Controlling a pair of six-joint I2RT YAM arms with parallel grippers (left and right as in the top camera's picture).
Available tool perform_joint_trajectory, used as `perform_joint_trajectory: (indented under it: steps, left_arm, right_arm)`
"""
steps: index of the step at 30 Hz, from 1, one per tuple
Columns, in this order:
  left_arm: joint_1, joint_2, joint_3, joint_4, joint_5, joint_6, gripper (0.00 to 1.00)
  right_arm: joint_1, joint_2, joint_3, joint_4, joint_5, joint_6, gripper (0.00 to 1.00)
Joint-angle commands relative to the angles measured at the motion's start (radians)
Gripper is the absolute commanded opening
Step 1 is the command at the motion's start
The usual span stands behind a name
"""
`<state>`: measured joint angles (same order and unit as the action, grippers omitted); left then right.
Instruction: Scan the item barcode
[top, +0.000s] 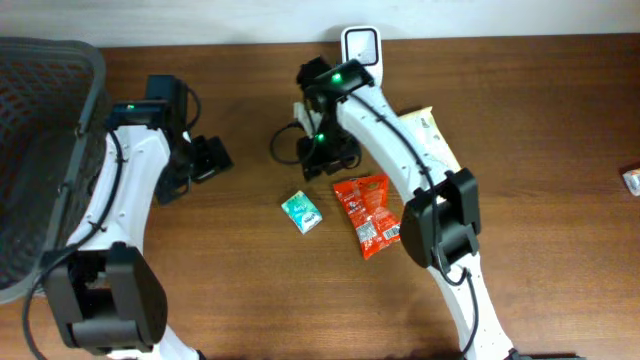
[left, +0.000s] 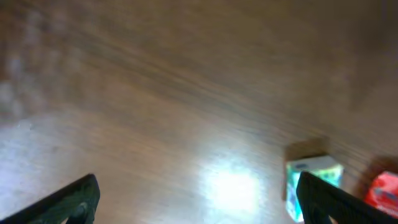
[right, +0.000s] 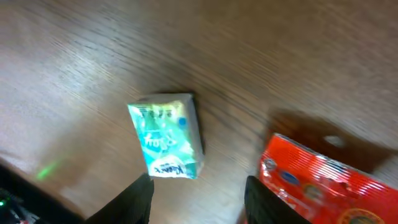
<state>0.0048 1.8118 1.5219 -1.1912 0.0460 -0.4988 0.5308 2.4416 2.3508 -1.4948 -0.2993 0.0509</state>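
Both hover downturned: left tool (left: 198, 186) spread wide, right tool (right: 199, 183) parted above green packet (right: 166, 137).

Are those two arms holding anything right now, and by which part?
Nothing. The left tool and right tool are both open and empty; the green pack lies on the table.

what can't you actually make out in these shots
Lettering on the green packet: print blurred in the right wrist view, too small overhead.
Cream packet: mostly covered by the right arm, overhead.
Item at the right edge: cut off by the frame, overhead.
Red packet: cut off by the frame edge, both wrist views.
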Motion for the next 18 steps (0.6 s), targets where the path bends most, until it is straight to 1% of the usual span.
perform_joint_trajectory:
  steps: [1, 5, 8, 15, 16, 18]
  left_arm:
    - [0.003, 0.03, -0.003, -0.018, -0.009, -0.005, 0.99]
    - [0.003, 0.032, -0.003, -0.014, -0.009, -0.005, 0.99]
    - [0.003, 0.032, -0.003, -0.007, -0.009, -0.005, 0.99]
    - [0.003, 0.032, -0.003, -0.006, -0.009, -0.005, 0.99]
    - [0.003, 0.032, -0.003, -0.006, -0.009, -0.005, 0.99]
    - [0.003, 0.032, -0.003, -0.005, -0.009, -0.005, 0.99]
  right_arm:
    - [-0.011, 0.002, -0.068, 0.034, 0.011, 0.009, 0.46]
    - [-0.015, 0.002, -0.184, 0.111, -0.113, 0.003, 0.43]
    - [-0.013, 0.002, -0.214, 0.124, -0.222, -0.078, 0.43]
    - [-0.013, 0.002, -0.248, 0.132, -0.232, -0.081, 0.43]
    - [-0.012, 0.002, -0.267, 0.148, -0.232, -0.08, 0.39]
    - [-0.011, 0.002, -0.307, 0.185, -0.232, -0.076, 0.38]
